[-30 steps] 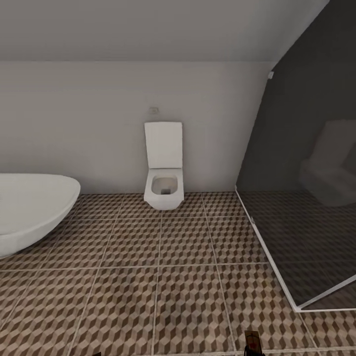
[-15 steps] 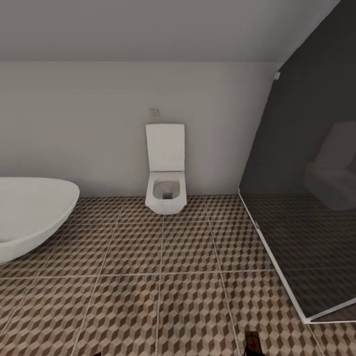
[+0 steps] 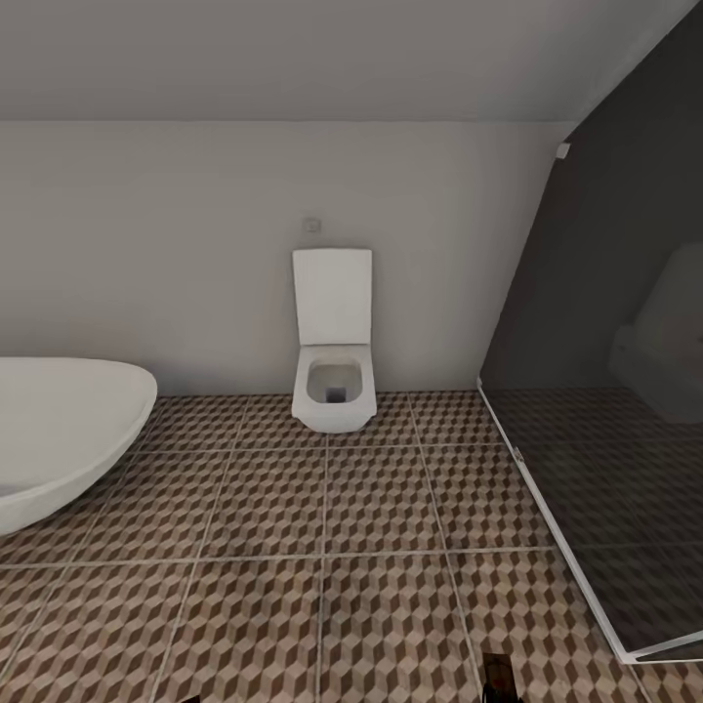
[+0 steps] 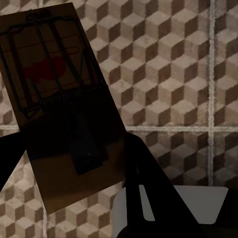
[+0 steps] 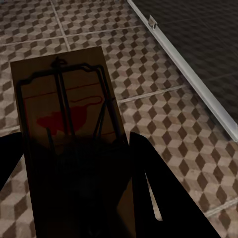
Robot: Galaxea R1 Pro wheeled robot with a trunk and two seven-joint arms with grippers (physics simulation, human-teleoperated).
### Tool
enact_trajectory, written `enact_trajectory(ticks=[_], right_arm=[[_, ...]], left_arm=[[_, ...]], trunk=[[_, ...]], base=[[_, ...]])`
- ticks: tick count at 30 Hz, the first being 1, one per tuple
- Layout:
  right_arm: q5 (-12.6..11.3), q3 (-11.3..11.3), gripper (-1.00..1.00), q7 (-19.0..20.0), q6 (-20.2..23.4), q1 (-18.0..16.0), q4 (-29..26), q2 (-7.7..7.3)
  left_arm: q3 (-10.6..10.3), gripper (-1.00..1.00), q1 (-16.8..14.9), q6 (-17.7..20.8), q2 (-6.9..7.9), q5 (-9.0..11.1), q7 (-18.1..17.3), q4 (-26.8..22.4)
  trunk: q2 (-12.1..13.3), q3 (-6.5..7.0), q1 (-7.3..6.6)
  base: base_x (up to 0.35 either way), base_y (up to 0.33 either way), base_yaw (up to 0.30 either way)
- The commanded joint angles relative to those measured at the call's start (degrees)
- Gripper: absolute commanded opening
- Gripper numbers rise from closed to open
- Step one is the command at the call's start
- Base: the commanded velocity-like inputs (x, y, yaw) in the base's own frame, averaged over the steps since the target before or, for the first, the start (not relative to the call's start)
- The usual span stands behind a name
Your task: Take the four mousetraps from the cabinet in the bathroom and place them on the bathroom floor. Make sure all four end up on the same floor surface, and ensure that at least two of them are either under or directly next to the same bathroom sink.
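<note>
Bathrm: toilet (image 3: 333, 381), tub (image 3: 59, 430), glass shower (image 3: 605, 410).

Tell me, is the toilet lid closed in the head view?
No, the toilet has its lid standing upright against the wall, and the open bowl shows below it.

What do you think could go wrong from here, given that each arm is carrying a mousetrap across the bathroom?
1. The head view faces the toilet and bathtub, not the sink, so a trap set down here probably would not count as beside it.
2. The left tool's mousetrap sits tilted in the grip and might slip onto the bathroom floor.
3. The right tool carries its mousetrap close to the glass shower screen's frame; a swing might knock it.
</note>
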Motion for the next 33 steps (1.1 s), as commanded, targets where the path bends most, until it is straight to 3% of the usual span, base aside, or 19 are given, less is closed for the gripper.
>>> enact_trajectory(ticks=[1, 13, 33], right_arm=[[-0.6, 0.5, -1.0, 0.0, -0.2, 0.0, 0.0, 0.01], [-0.6, 0.5, -1.0, 0.0, -0.2, 0.0, 0.0, 0.01], [-0.6, 0.5, -1.0, 0.1, -0.2, 0.0, 0.0, 0.01]], left_arm=[[-0.5, -1.0, 0.0, -0.2, 0.04, 0.5, 0.2, 0.0], [-0.5, -1.0, 0.0, -0.2, 0.03, 0.5, 0.2, 0.0], [-0.5, -1.0, 0.0, -0.2, -0.03, 0.5, 0.2, 0.0]], trunk=[[0.0, -0.04, 0.0], [0.0, -0.04, 0.0], [0.0, -0.04, 0.0]], base=[[0.001, 0.0, 0.0], [0.04, 0.0, 0.0], [0.21, 0.0, 0.0]])
